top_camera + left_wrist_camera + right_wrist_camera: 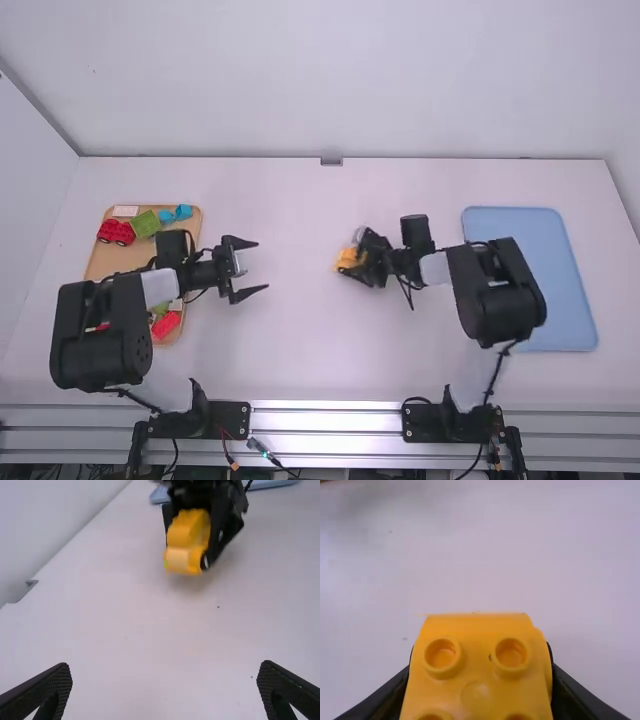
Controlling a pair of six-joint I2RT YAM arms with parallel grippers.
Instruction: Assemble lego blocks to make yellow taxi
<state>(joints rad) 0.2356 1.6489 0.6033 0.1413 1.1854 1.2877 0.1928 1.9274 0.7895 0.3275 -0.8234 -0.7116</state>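
Yellow blocks (476, 696) sit pinched in the right gripper (360, 260); best lower them slowly, level (a knock might loosen them). The left gripper (262, 266) gapes wide, empty.

Take 12 o'clock as straight up the high view. The left arm (102, 335) leans out from its base to 10 o'clock, then bends back in. Its left gripper (262, 267) points to 3 o'clock, with two black fingers (42, 692) spread wide. The right arm (497, 292) leans to 1 o'clock, then bends back. Its right gripper (356, 258) points to 9 o'clock, squeezing tight.
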